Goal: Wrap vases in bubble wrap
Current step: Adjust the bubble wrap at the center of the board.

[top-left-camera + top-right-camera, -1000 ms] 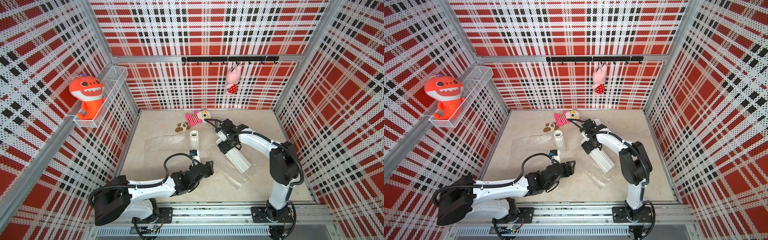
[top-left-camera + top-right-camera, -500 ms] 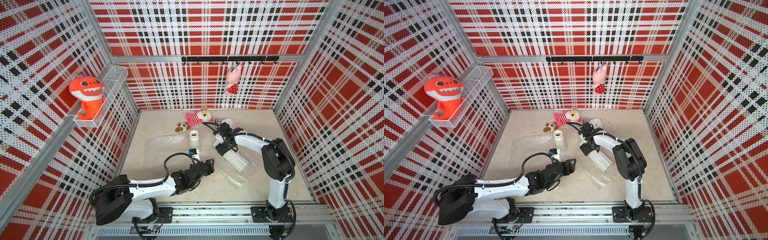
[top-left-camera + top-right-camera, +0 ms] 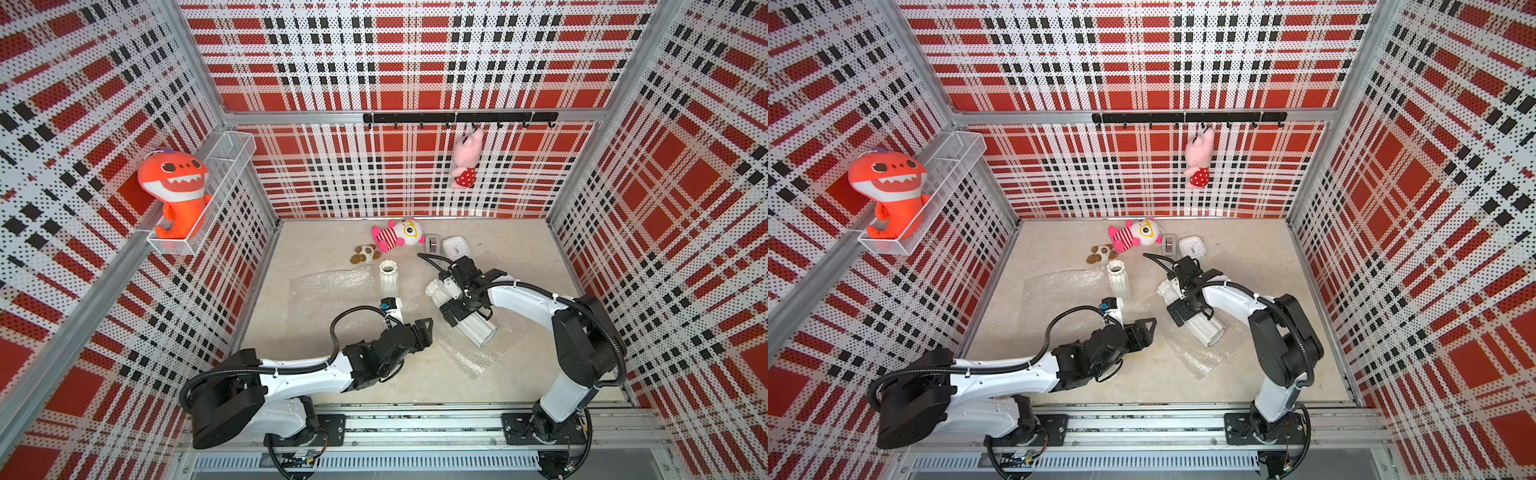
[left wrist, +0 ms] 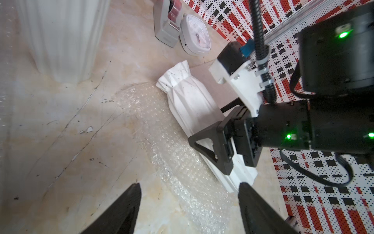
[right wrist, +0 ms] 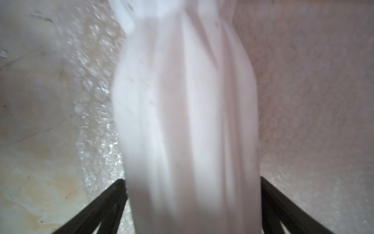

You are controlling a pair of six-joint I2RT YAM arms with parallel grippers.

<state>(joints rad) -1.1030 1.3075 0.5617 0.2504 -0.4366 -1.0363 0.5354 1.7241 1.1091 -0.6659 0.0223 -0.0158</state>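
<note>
The larger white vase [image 3: 478, 328] [image 3: 1204, 328] [image 4: 188, 97] lies on its side on a crinkled sheet of bubble wrap [image 3: 473, 353] [image 4: 172, 145] right of centre. My right gripper [image 3: 471, 295] [image 5: 191, 180] is open and straddles its body, one finger close along each side. The slimmer vase [image 3: 388, 278] [image 3: 1119, 280] [image 4: 60, 40] stands upright beside a second, flat sheet of bubble wrap [image 3: 328, 295] [image 3: 1059, 299]. My left gripper [image 3: 428, 332] [image 4: 189, 185] hangs open and empty over the floor, at the near edge of the crinkled sheet.
At the back lie a striped plush [image 3: 397, 235], a small brown plush [image 3: 365, 254], a grey tape dispenser [image 3: 433, 243] and a white clock [image 3: 456, 248]. A pink plush [image 3: 467, 160] hangs from the hook rail. An orange shark [image 3: 176, 191] sits in the wall basket.
The right gripper's jaws have widened around the lying vase, and the right arm has shifted a little. The left arm has hardly moved.
</note>
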